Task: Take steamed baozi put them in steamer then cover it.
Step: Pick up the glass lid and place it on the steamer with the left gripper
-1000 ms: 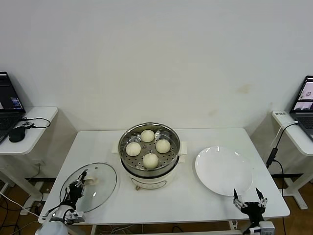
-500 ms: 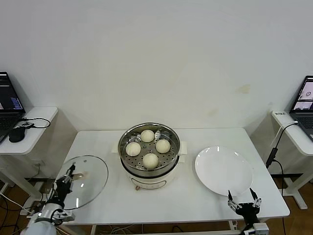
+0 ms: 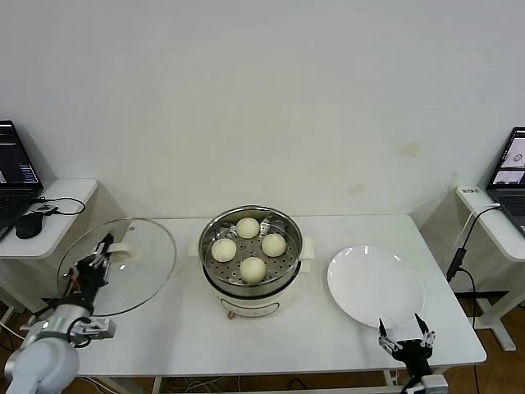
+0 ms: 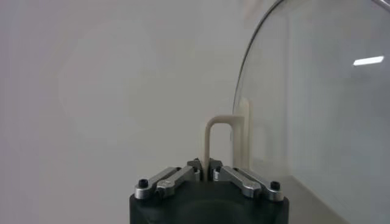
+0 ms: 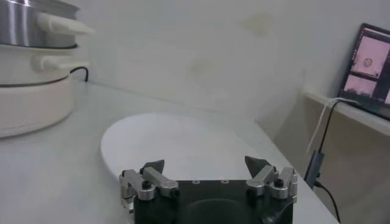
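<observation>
Glass round cover [image 3: 116,264] with cream handle is pinched by your left gripper [image 3: 97,255], lifted off the white table [image 3: 328,328], left of the steamer.
Four pale round baozi [image 3: 253,268] sit in the steel steamer basket [image 3: 251,250]; your right gripper [image 3: 404,338] hangs spread wide near the flat white plate [image 3: 376,285].

No text, label, brand, number or sign can be read anywhere in these views. The laptop screen [image 3: 15,160] at the far left of the head view shows lit lines of content, and the laptop screen [image 3: 513,161] at the far right shows a pale window with a picture (the same screen [image 5: 372,64] appears in the right wrist view), but all of it is too small to make out. A small tag [image 3: 470,191] on the right side table bears marks that cannot be read either.
</observation>
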Robot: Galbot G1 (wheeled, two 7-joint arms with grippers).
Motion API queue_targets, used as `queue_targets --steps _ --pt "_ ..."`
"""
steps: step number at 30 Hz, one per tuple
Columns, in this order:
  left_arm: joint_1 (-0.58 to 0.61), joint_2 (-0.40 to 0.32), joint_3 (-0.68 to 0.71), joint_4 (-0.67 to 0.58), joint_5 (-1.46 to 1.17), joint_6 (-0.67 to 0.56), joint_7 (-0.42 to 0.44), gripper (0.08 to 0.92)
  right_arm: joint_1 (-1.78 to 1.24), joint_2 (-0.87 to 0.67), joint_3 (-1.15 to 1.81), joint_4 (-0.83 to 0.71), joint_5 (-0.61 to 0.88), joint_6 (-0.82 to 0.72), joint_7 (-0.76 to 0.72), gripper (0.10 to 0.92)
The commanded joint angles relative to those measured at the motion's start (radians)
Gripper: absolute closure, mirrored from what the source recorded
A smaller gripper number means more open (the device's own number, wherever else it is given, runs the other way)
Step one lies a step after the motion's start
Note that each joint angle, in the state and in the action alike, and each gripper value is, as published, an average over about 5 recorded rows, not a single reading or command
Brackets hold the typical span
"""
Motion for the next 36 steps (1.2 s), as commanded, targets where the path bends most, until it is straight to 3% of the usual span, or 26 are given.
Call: queue_targets --steps 1,8,16,36 --pt "-0.163 0.06 0.34 -0.155 0.003 0.213 0.114 0.854 -0.004 0.007 0.003 0.003 -0.016 0.013 0.002 0.202" --pt "-0.334 -0.029 0.552 -0.096 0.047 0.301 0.173 0.854 0.001 0.021 -0.005 -0.004 -0.061 0.029 0.007 0.202" --pt "-0.468 -0.126 0.649 -0.026 0.109 0.376 0.239 0.854 0.006 0.046 -0.038 -0.027 -0.102 0.044 0.011 0.203" --pt "-0.564 -0.318 0.719 0.158 0.266 0.373 0.254 0.854 0.013 0.061 -0.056 -0.061 -0.137 0.056 0.018 0.203"
